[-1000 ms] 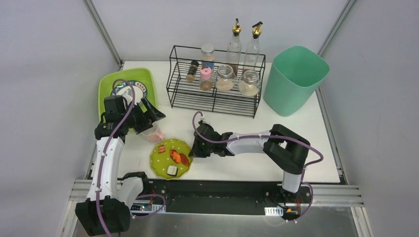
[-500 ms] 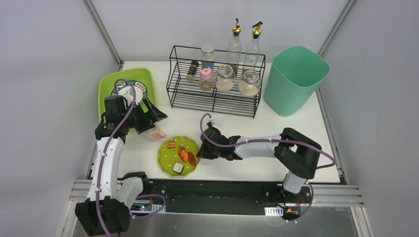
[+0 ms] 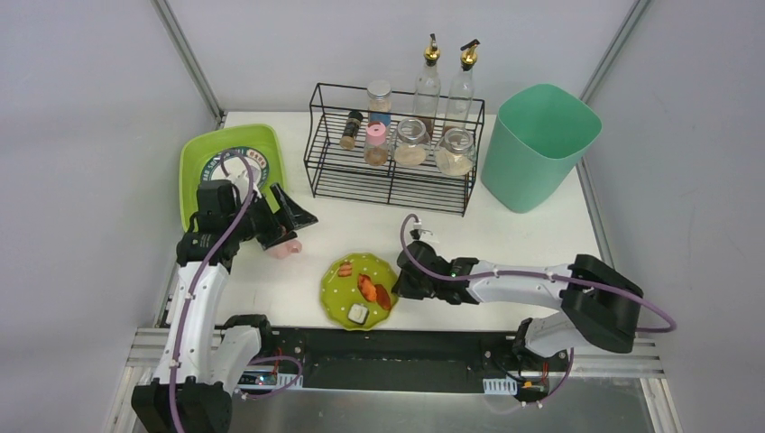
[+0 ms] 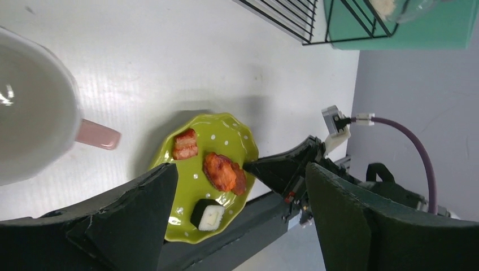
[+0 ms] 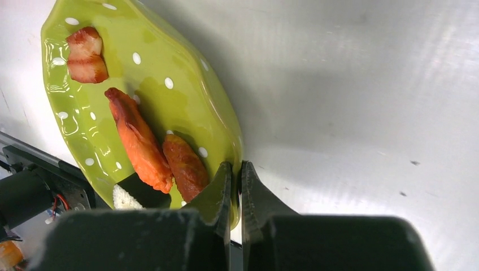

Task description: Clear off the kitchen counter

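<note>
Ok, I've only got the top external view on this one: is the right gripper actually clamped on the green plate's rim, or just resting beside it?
Observer: Clamped. The right wrist view shows the right gripper pinched shut on the rim of the green plate.
Operator: Does the left one hold the mug?
Observer: No. In the left wrist view the left gripper is wide open, and the pink-handled mug sits outside its fingers.
Operator: What's the food?
Observer: Close up: a streaky red strip, two orange pieces and a dark-wrapped white roll.
</note>
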`<action>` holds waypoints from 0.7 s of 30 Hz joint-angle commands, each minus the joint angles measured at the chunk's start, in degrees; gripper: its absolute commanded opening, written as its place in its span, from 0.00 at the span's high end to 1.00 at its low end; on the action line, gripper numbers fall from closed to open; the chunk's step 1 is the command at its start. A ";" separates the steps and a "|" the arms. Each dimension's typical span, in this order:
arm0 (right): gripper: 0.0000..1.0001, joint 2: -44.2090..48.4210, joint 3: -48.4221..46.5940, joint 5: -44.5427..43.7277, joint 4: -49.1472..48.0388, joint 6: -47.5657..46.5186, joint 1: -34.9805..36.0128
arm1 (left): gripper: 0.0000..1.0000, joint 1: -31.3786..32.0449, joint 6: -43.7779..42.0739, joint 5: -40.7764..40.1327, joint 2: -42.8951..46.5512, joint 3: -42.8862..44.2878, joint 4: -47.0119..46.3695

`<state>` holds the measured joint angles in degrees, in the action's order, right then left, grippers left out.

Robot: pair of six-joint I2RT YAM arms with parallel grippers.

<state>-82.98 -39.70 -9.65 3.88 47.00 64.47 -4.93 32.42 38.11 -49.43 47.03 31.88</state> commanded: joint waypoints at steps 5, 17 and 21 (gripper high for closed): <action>1.00 14.87 4.19 -2.02 -0.12 0.97 -2.62 | 0.15 12.80 6.58 -1.34 3.80 -0.13 -0.38; 1.00 27.64 9.10 0.12 5.24 1.52 -7.71 | 0.16 34.41 11.54 -17.78 -0.35 -2.57 -0.66; 1.00 31.41 9.60 0.07 7.06 1.58 -8.43 | 0.16 37.37 12.90 -19.92 -2.10 -4.89 -1.97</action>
<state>-57.04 -28.51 -11.18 16.38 46.24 56.71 30.44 42.85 23.11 -50.35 44.05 31.79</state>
